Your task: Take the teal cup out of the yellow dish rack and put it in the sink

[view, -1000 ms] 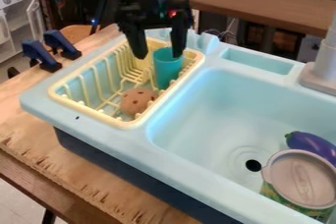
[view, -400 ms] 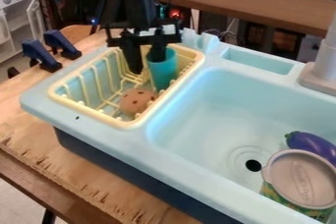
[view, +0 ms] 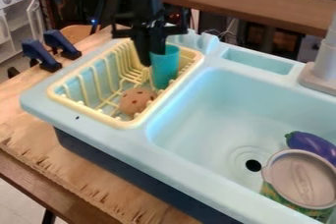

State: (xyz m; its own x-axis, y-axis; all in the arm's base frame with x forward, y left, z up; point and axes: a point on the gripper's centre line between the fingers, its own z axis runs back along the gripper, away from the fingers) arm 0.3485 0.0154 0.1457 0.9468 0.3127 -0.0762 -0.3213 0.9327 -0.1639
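Over the yellow rack (view: pixel 87 110), drew together the fingers of the black gripper (view: pixel 152 59), clamping the teal cup (view: pixel 165 70) by its wall.
Had held them apart earlier; seemingly gained a grip for moving the cup, left standing in the rack beside a round brown toy (view: pixel 136 101).

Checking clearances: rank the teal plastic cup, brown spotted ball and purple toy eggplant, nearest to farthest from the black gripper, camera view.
1. Cup, at the gripper, upper left.
2. Ball, in front of the cup.
3. Eggplant, in the sink, right.
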